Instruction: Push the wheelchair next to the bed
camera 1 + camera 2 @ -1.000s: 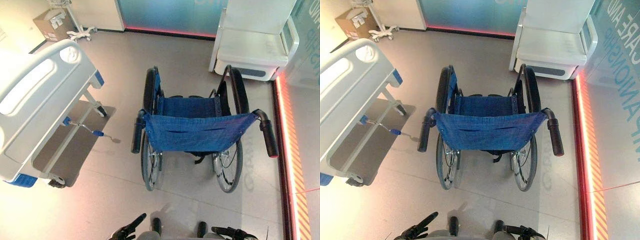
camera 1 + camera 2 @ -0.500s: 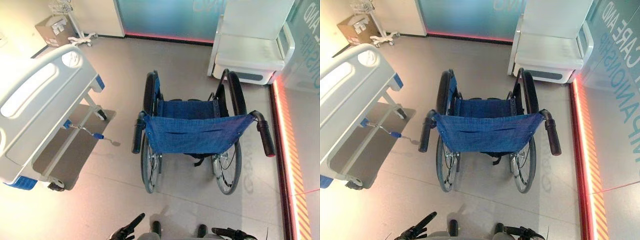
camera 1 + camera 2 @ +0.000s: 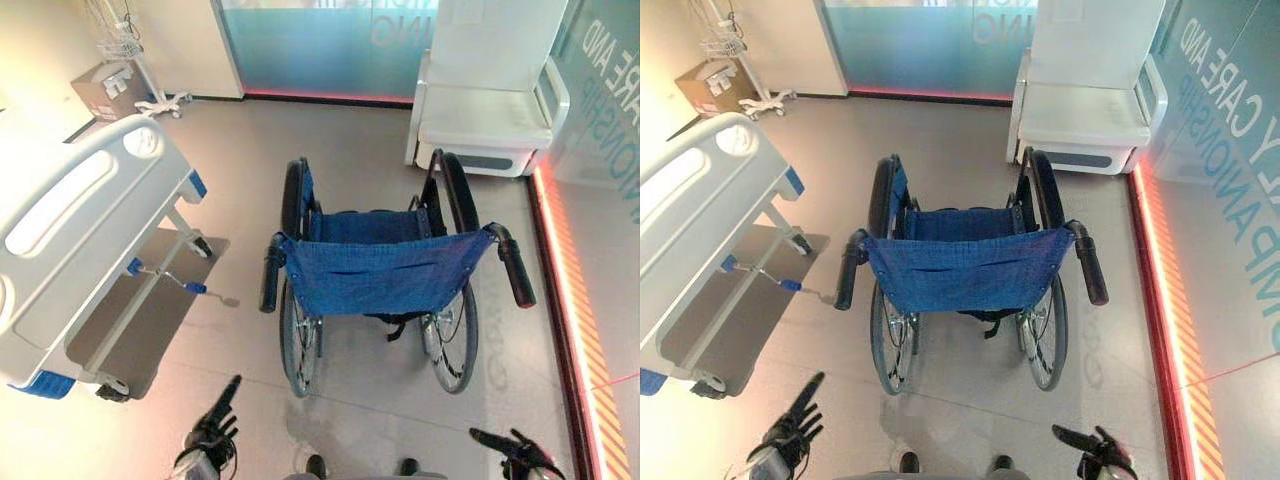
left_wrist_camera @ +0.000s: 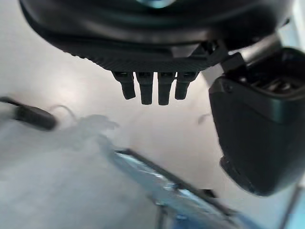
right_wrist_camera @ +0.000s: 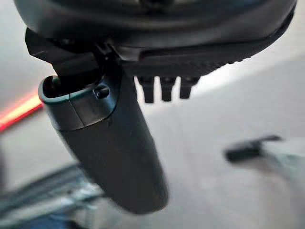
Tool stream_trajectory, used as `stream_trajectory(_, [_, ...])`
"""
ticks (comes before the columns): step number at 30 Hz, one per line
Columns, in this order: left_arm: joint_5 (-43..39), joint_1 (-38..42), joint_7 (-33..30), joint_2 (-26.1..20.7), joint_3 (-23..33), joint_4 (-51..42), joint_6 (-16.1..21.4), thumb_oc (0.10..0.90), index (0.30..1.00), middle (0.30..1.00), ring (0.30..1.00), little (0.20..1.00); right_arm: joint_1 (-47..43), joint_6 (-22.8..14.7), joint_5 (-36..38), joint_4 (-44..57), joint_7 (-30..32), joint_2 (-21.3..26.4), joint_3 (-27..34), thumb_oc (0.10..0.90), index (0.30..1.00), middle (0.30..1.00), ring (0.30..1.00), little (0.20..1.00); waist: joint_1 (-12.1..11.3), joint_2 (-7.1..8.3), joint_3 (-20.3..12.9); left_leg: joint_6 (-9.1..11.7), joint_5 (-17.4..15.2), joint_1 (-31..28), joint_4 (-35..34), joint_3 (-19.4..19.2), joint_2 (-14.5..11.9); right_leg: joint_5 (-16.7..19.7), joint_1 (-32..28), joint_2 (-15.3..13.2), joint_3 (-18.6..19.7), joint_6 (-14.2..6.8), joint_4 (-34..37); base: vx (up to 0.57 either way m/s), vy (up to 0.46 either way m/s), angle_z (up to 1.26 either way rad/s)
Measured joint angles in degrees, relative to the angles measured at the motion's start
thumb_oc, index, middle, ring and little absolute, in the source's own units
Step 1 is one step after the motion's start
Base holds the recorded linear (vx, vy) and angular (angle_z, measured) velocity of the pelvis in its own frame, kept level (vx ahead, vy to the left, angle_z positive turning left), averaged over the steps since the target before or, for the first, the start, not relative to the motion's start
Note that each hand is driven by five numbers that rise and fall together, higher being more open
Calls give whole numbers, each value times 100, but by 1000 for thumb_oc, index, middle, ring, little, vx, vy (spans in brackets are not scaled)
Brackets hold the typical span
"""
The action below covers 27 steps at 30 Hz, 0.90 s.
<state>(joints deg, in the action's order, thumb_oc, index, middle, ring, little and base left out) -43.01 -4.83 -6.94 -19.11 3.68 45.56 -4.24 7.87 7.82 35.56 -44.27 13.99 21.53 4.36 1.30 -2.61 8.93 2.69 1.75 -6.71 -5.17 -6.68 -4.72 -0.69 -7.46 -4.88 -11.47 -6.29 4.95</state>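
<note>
Left eye view has the bed (image 3: 70, 230) at nine o'clock, cut off by the frame edge, and the blue wheelchair (image 3: 385, 270) at centre, its back toward the robot and its long axis running six to twelve o'clock toward a white armchair (image 3: 490, 100). At seven o'clock the left hand (image 3: 215, 430) hangs with fingers straight, released, touching nothing. At five o'clock the right hand (image 3: 515, 450) is likewise spread and empty, well short of the push handles (image 3: 515, 275).

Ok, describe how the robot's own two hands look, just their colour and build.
Both are dark, almost black. The left hand shows slim, segmented fingers at the head views' lower left; the right hand looks the same at the lower right. In the left wrist view, the left hand's fingers form a short row of squared tips under a ribbed dark edge, beside a bulky, smooth, rounded thumb. The right hand's thumb is equally dark and rounded.
</note>
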Motion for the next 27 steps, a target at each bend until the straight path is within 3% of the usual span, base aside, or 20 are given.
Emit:
stream_trajectory(11, [-287, -331, -105, -270, 666, -1933, -328, 800, 900, 900, 900, 900, 74, -82, 139, 2256, 1126, 186, 1124, 800, 900, 900, 900, 900, 78, 92, 18, -1, 0, -37, -2, -18, 11, 13, -28, -7, 14, -16, 9, 19, 0, 0])
stream_trajectory(15, [-165, -426, -335, -629, 703, -2609, -433, 800, 900, 900, 900, 900, 80, -62, 86, 3158, 1542, 300, 1414, 800, 900, 900, 900, 900, 80, 92, 30, -1, 0, -40, -2, -35, 8, 20, -20, -9, 31, -15, 10, 39, 22, -2])
stream_trajectory(21, [-141, -307, -536, -1215, 1011, -4045, -546, 800, 900, 900, 900, 900, -92, 54, -187, 4162, 1719, 770, 1519, 800, 900, 900, 900, 900, 62, 50, 97, -7, 4, -48, -2, -50, 19, 36, -25, -19, 46, -27, 9, 33, 14, -1])
stream_trajectory(27, [-80, 217, -283, -1395, 1012, -5000, -615, 800, 900, 900, 900, 900, -586, 57, -386, 4494, 2110, 983, 1519, 800, 900, 900, 900, 900, -23, 3, 124, -13, 8, -48, -1, -48, 32, 43, -26, -20, 44, -37, 9, 0, 0, 0])
